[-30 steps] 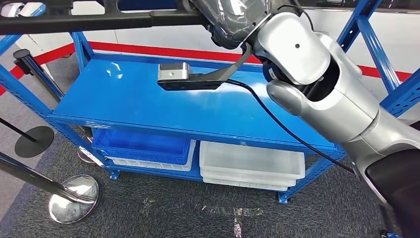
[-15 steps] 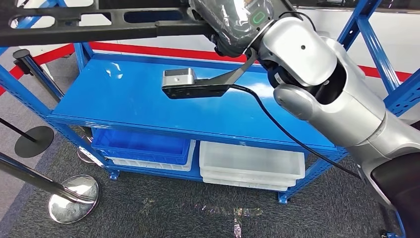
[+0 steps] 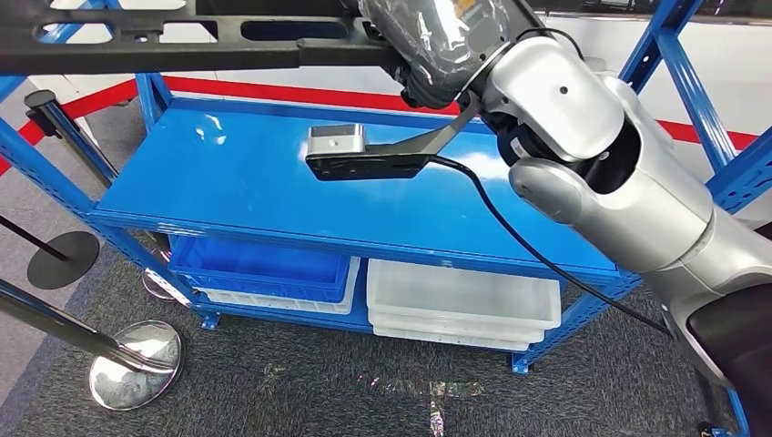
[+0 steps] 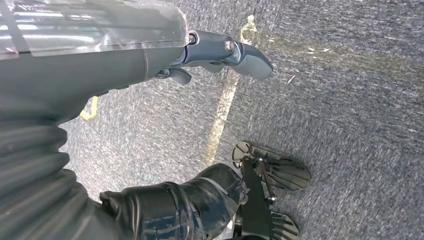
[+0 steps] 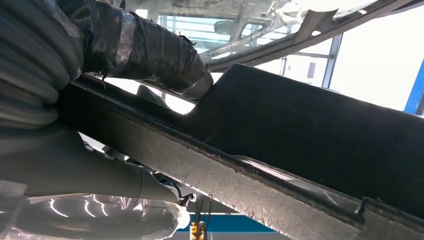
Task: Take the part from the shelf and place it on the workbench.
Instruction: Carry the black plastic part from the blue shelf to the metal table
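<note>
The right robot hand [image 3: 435, 41], wrapped in clear film, is reaching up at the top of the head view and is gripping a long black part [image 3: 182, 45] that is stretching away from it across the upper edge of the picture. In the right wrist view the taped thumb is lying over the top of this dark, flat part [image 5: 300, 150], with the fingers at its underside, so the part is sitting clamped inside the right robot hand, held in the air above the blue shelf [image 3: 255, 196] and not touching it. A small grey camera block [image 3: 335, 142] on a black bracket is hanging just below the right robot hand, and a black cable [image 3: 546, 264] is running from it back along the silver arm.

Below the right robot hand, under the blue shelf top, a blue tray [image 3: 259, 269] and a stack of white trays [image 3: 464, 305] are sitting side by side. Chrome stanchion bases [image 3: 137, 364] are standing on the carpet well off to the side beyond the part's far end.

The left robot hand [image 4: 220, 55] is hanging over the grey carpet [image 4: 350, 75], holding nothing, its visible fingers lying loosely extended and apart.
</note>
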{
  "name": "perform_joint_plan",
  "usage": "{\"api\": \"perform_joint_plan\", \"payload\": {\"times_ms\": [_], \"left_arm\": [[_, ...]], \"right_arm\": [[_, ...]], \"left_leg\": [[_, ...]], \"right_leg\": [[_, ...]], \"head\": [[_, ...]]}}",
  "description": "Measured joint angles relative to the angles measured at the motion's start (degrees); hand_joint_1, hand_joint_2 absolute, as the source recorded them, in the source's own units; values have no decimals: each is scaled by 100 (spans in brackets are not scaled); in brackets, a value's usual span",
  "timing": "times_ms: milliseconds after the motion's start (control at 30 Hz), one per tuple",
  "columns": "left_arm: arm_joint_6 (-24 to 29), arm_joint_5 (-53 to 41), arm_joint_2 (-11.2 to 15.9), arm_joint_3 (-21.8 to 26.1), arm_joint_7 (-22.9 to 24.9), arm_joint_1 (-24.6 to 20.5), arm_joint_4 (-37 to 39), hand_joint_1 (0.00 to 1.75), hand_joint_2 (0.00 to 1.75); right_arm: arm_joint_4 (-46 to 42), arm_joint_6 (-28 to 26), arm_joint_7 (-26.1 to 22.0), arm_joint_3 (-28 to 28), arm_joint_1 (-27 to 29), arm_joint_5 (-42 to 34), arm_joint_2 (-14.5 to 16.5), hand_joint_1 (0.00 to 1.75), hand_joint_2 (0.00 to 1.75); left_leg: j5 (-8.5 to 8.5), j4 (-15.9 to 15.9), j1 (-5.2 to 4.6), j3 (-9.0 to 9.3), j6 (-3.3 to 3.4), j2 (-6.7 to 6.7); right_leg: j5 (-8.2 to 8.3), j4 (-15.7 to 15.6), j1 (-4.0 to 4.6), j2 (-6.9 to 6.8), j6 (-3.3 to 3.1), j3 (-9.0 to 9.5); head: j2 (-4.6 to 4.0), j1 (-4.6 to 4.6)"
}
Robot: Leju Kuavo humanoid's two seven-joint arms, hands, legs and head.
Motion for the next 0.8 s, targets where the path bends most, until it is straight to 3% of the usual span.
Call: {"api": "perform_joint_plan", "payload": {"times_ms": [233,400,467,533,600,633,700,767,800], "left_arm": [[16,10,8,0,-31,-1,0,0,175],[-18,26,5,0,81,-7,0,0,175],[-13,17,-4,0,90,-13,0,0,175],[9,-3,-4,0,61,-20,0,0,175],[15,-27,-5,0,28,-24,0,0,175],[11,-38,-5,0,17,-24,0,0,175],[-2,-51,-6,0,4,-21,1,0,175],[-8,-61,-3,0,-3,-25,1,0,175],[-11,-70,-1,-1,-1,-28,1,0,175]], "right_arm": [[-57,-87,71,-9,72,165,-76,175,175],[-75,-93,27,-23,83,297,-101,175,175],[-82,-123,-30,-31,77,338,-114,175,175],[-84,-153,-76,-31,90,353,-121,175,175],[-85,-158,-101,-30,118,360,-128,175,175],[-84,-157,-105,-30,123,363,-132,175,175],[-83,-156,-105,-30,115,369,-139,175,175],[-87,-157,-109,-29,96,374,-141,175,175],[-91,-159,-114,-29,93,377,-141,175,175]], "left_leg": [[-28,35,-20,-10,44,1],[9,-62,17,58,125,18],[45,-159,61,135,162,35],[35,-164,68,158,172,37],[1,-141,87,173,158,27],[-25,-118,106,183,138,18],[-105,-44,144,200,69,-1],[-178,31,146,177,-18,-10],[-192,45,140,163,-55,-12]], "right_leg": [[0,-3,-20,1,11,6],[-40,6,-1,-7,91,21],[-268,403,14,-18,127,-154],[-565,1153,-9,-21,148,-532],[-564,1507,-48,-26,171,-765],[-417,1376,-69,-29,185,-732],[-31,677,-109,-38,220,-433],[110,186,-103,-36,213,-201],[69,146,-86,-29,183,-182]], "head": [[0,-1],[0,7],[0,27],[0,37],[0,36],[0,37],[0,40],[0,51],[1,46]]}}
